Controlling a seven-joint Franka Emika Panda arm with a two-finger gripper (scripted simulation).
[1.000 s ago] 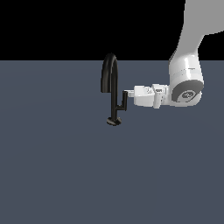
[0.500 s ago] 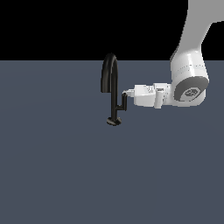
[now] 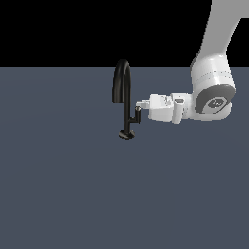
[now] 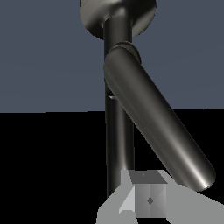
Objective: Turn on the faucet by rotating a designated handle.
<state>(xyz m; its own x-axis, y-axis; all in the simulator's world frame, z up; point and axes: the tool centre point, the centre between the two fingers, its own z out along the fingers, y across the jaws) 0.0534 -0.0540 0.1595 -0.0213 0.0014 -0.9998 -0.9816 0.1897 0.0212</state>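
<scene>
Pushing sideways, I have the claw [image 3: 140, 105] against the top of the handle [image 3: 137, 115] beside the faucet [image 3: 124, 97], mid-counter [image 3: 58, 185]. Whether its fingers are open, I cannot tell. With so shallow a contact, the tip may slide off the bar.

Faucet [image 3: 127, 92] and handle [image 4: 153, 127]: smooth dark metal, satin sheen. Fingers [image 3: 144, 103]: matt white plastic. Bench [image 3: 73, 185]: flat matt grey-blue.
</scene>
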